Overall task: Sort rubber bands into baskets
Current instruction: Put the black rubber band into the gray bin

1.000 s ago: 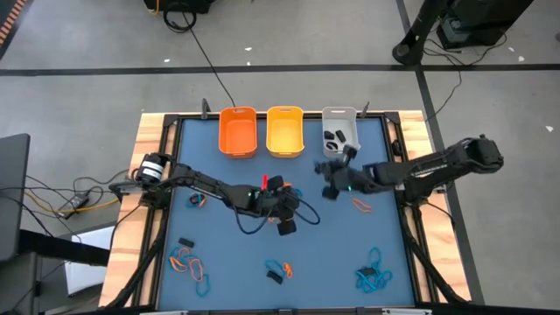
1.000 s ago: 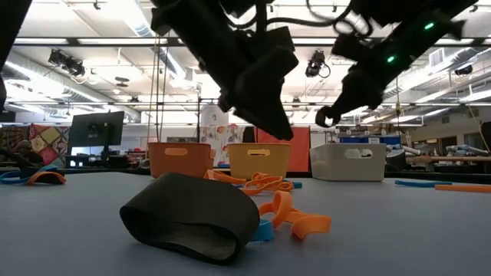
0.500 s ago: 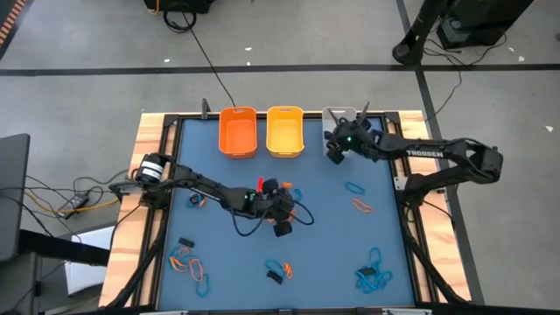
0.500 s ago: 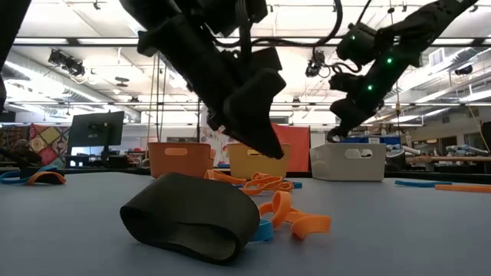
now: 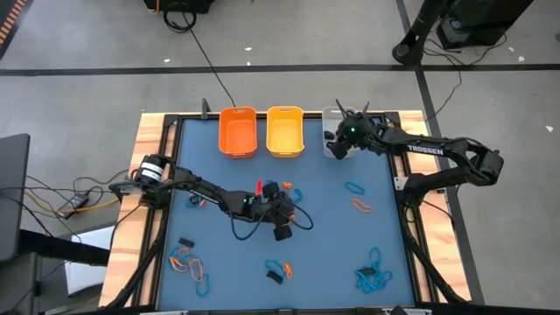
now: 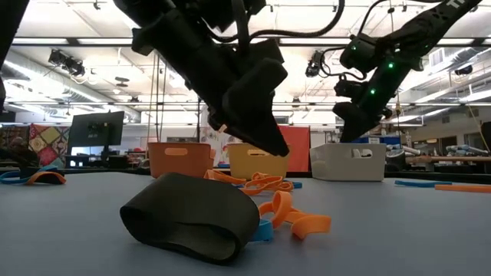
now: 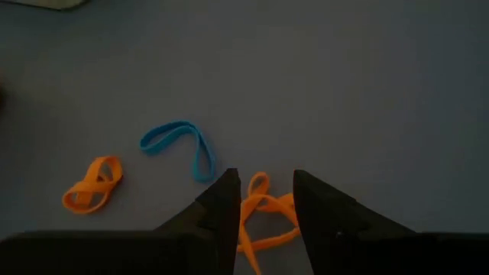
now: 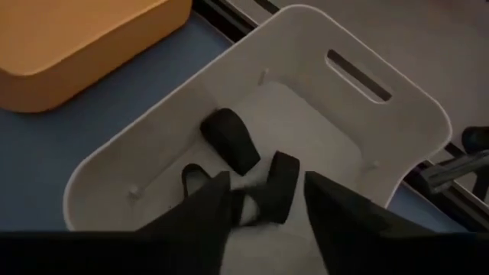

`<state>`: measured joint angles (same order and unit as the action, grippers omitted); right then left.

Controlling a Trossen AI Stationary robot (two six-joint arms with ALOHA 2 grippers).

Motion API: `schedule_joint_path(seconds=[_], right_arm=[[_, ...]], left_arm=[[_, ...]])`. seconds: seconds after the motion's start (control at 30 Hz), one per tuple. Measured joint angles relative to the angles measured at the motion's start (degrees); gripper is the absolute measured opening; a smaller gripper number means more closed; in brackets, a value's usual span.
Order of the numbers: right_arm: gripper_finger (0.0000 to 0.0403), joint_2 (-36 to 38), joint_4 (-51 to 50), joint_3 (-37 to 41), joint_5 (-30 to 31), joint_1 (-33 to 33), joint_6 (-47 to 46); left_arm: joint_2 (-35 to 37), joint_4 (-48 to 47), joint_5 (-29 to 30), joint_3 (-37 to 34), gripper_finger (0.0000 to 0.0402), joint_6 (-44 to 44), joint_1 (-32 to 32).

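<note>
The right gripper (image 8: 263, 202), fingers parted and empty, hangs over the grey basket (image 8: 382, 122) at the counter's far edge, hiding part of the black bands (image 8: 229, 141) inside. The left gripper (image 7: 263, 202), part open mid-counter, straddles an orange band (image 7: 263, 210); whether it grips is unclear. A blue band (image 7: 179, 145) lies nearby.

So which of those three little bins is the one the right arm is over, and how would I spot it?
Look along the far edge of the blue table, where three small bins stand in a row. It is the light grey-white basket at the right end, under the right hand. Its neighbours are orange and yellow-orange; this one alone holds chunky black bands.
</note>
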<state>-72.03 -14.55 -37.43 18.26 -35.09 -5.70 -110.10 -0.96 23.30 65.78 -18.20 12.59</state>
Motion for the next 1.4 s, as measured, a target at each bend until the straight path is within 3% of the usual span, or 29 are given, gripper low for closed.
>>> schedule_joint_path(seconds=[0.17, 0.33, 0.73, 0.9, 1.03, 1.2, 1.4], right_arm=[[0.0247, 0.0, -1.1, 0.0, -1.4, 0.7, 0.3], [0.0276, 0.5, -5.7, 0.0, -1.8, 3.3, 0.5], [0.0255, 13.8, -15.9, 0.0, -2.3, 13.3, -7.0], [0.0242, 19.7, -22.1, 0.0, -10.3, 18.4, -12.2], [0.0234, 21.5, -27.2, 0.0, -16.7, 24.5, -15.6], [0.0224, 21.5, -27.0, 3.1, -13.6, 35.8, -18.2], [0.0211, 21.4, -24.1, 9.4, -16.5, 50.3, -28.8]], left_arm=[[0.0, -0.1, 0.9, 0.0, 0.0127, 0.0, -0.1], [0.0, -0.1, 2.9, 0.0, 0.0127, 0.2, -0.1], [0.0, 3.9, 3.8, 0.0, 0.0127, 5.4, -0.6], [0.0, 4.1, 3.8, 0.0, 0.0127, 6.0, -0.7], [0.0, 4.1, 3.8, 0.0, 0.0127, 6.0, -0.7], [0.0, 4.1, 3.7, 0.0, 0.0127, 6.0, -0.7], [0.0, 4.1, 3.7, 0.0, 0.0127, 6.0, -0.7]])
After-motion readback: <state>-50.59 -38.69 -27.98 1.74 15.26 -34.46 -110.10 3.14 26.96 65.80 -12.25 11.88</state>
